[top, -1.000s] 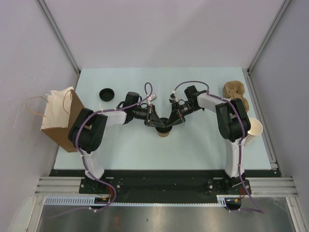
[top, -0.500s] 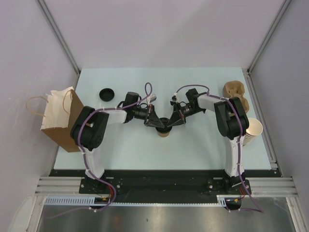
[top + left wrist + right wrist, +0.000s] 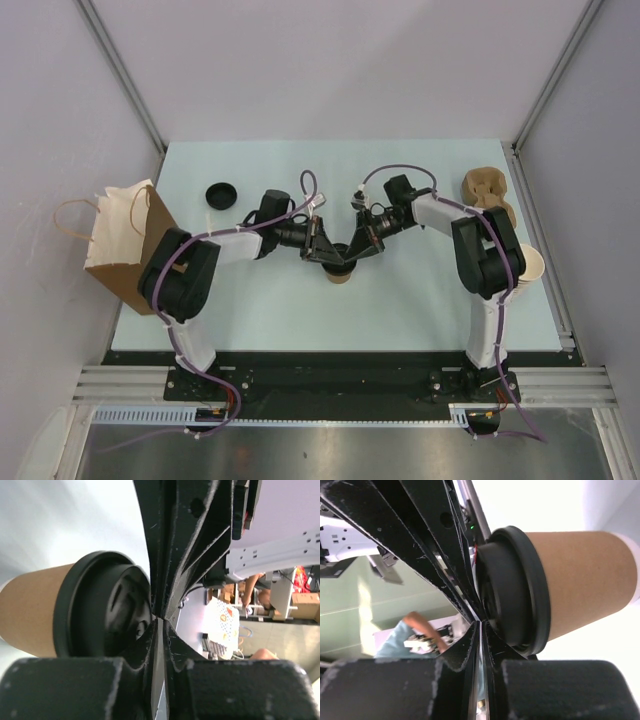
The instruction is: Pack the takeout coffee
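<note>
The takeout coffee [image 3: 341, 277], a small kraft cup with a black lid, stands upright mid-table. Both grippers meet over its top. My left gripper [image 3: 328, 256] comes in from the left and my right gripper [image 3: 356, 254] from the right, and they hide most of the lid from above. In the left wrist view the lid [image 3: 102, 611] lies against the side of my left gripper [image 3: 159, 617], whose jaws show only a hair-thin slit with nothing between them. In the right wrist view the cup [image 3: 585, 577] and its lid [image 3: 520, 587] sit beside my shut right gripper [image 3: 481, 622].
A brown paper bag [image 3: 125, 245] stands open at the table's left edge. A loose black lid [image 3: 221, 193] lies at the back left. A pulp cup carrier [image 3: 487, 190] sits at the back right. A stack of lidless cups [image 3: 527, 268] stands behind the right arm.
Both grippers stay at the cup's lid and the cup has not moved. The arms' elbows have shifted slightly. A thin slit has appeared between the left jaws.
</note>
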Motion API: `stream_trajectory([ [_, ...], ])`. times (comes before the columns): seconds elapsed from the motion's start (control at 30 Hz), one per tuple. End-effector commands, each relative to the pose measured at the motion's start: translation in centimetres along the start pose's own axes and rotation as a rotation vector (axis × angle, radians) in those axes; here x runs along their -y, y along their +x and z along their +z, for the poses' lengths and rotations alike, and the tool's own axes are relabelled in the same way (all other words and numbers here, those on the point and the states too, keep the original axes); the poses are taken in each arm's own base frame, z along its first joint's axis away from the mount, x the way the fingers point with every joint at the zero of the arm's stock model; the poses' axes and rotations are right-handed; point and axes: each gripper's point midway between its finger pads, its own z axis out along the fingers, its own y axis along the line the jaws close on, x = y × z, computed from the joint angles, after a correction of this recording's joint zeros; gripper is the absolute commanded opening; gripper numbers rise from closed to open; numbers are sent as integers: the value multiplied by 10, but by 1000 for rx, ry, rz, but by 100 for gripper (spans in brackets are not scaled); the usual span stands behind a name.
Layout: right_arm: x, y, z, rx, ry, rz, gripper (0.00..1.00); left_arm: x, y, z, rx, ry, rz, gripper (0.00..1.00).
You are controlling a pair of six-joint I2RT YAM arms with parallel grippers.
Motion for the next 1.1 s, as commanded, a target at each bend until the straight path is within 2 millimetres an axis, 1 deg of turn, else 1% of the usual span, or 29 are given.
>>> stream_trajectory([
  [0.0,-46,-15,-12,75,-12,-170,10,48,-24,-3,83,40,145,13],
  [0.07,-58,-20,-21,109,-14,-180,10,63,-31,-7,102,54,171,13],
  [0.1,-60,-26,-23,129,-12,-205,10,65,-35,-8,111,53,176,13],
  [0.17,-62,-33,-26,154,-3,-205,11,68,-40,-7,124,51,177,13],
  [0.23,-60,-40,-26,175,8,-202,11,64,-43,-5,135,37,166,13],
  [0.3,-53,-41,-21,172,25,-186,11,53,-43,-3,130,24,141,12],
  [0.37,-45,-37,-16,155,40,-162,11,42,-42,-2,135,2,127,11],
  [0.53,-8,-30,-4,111,103,-117,11,0,-39,1,128,-70,54,10],
  [0.6,4,-28,-2,104,131,-98,10,-8,-38,0,125,-78,44,10],
  [0.67,17,-25,-2,96,167,-83,10,-3,-36,-1,113,-62,65,11],
  [0.7,20,-26,-2,96,174,-84,10,2,-37,-1,114,-56,81,12],
  [0.77,27,-23,-2,87,189,-75,10,18,-40,-8,117,-54,154,13],
  [0.8,28,-24,-2,88,193,-79,10,23,-41,-10,117,-61,182,13],
  [0.83,29,-23,-2,88,196,-76,10,23,-36,-14,99,-87,216,14],
  [0.87,29,-23,-3,89,199,-78,10,40,-42,-21,117,-95,287,14],
  [0.9,28,-24,-4,92,200,-81,10,40,-45,-26,131,-140,314,14],
  [0.93,28,-24,-4,93,201,-83,10,38,-40,-31,113,-186,358,14],
  [0.97,27,-24,-4,92,202,-86,10,52,-47,-39,135,-215,424,14],
  [1.0,26,-24,-5,94,203,-89,10,49,-55,-47,154,-298,510,15],
  [1.03,25,-24,-4,94,204,-94,10,45,-49,-54,131,-351,502,16],
  [1.07,24,-24,-4,93,204,-97,10,52,-59,-60,147,-406,551,17],
])
